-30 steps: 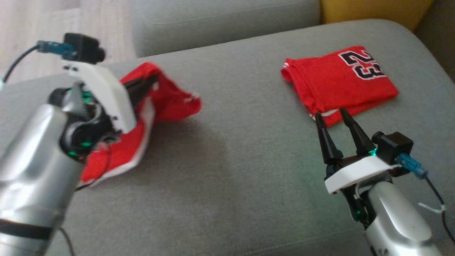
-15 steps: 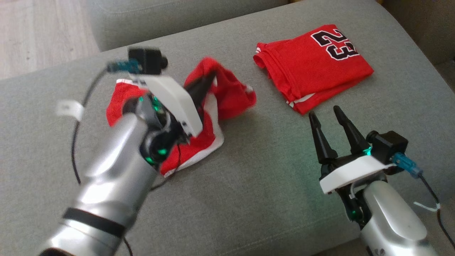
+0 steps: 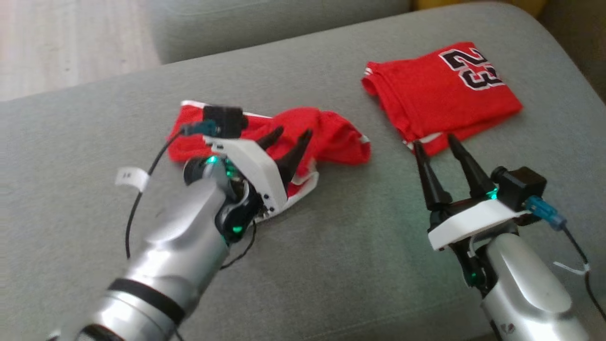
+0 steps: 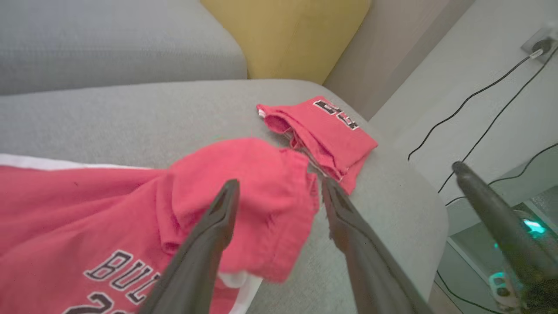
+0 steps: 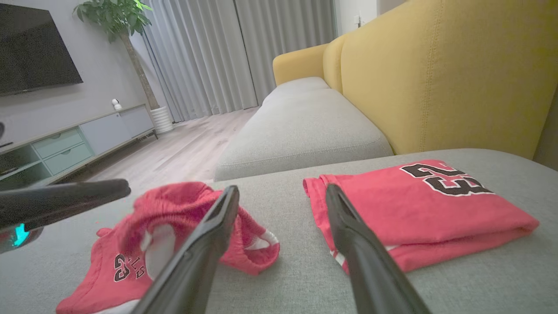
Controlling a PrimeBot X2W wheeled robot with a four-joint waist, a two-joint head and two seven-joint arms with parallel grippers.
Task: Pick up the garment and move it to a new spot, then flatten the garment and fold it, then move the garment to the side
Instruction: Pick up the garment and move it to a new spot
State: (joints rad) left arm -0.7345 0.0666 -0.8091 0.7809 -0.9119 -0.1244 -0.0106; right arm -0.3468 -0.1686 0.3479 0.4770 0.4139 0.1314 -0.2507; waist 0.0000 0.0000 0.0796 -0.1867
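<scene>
The garment (image 3: 341,137) lies crumpled on the sofa (image 3: 331,255), left of centre, its long axis running left to right. Bunching hides which end is which. It looks light, soft and limp, best pinched at a white-trimmed edge. The left gripper (image 3: 293,131) hovers over it, fingers spread and empty. The right gripper (image 3: 434,141) is likewise spread.

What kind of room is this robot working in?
Most likely a home living room: a grey and yellow sofa, a television on the wall above a low cabinet, and long curtains beside a potted plant.
</scene>
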